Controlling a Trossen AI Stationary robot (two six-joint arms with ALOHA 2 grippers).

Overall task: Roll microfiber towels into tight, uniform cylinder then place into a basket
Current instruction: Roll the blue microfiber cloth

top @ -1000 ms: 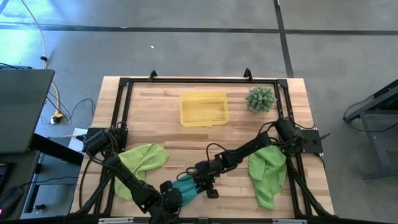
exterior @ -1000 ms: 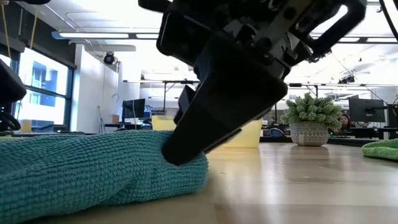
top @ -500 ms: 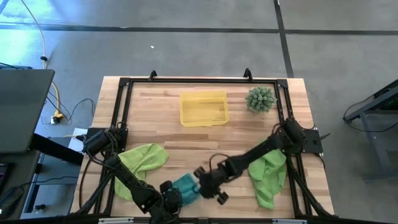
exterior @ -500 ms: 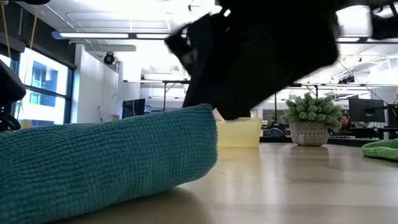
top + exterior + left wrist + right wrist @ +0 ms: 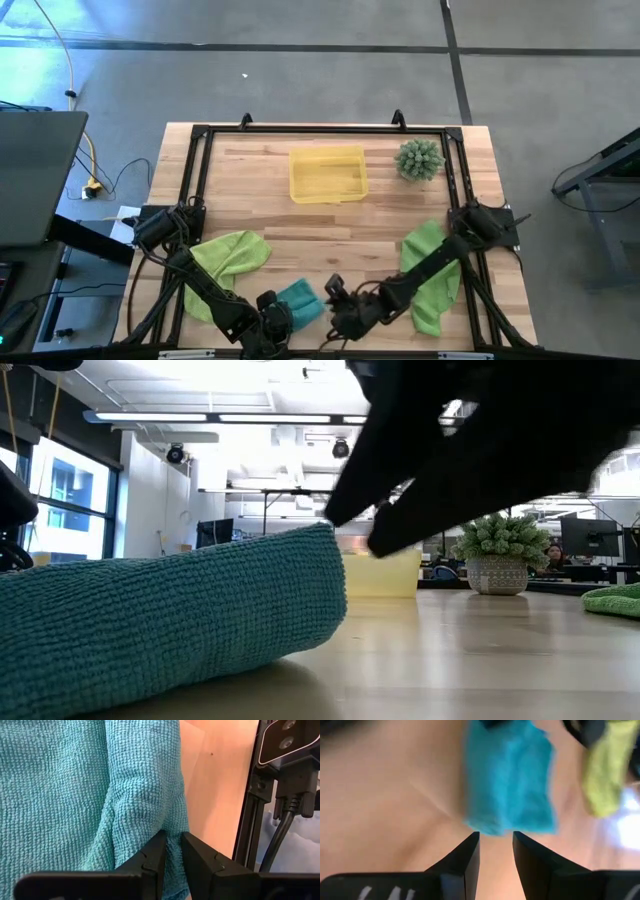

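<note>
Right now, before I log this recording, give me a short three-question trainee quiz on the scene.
1. True or false: the basket holds a rolled towel.
2. Which towel does the left gripper pinch? A lime-green, B teal, C none.
3. Fill in: the right gripper is ____, with nothing between its fingers.
Key: 1 false; 2 B, the teal towel; 3 open.

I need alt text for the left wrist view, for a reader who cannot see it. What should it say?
The left gripper pinches a fold of the teal towel, which fills most of the picture. Beside the towel are a strip of the wooden table and a black frame rail.
</note>
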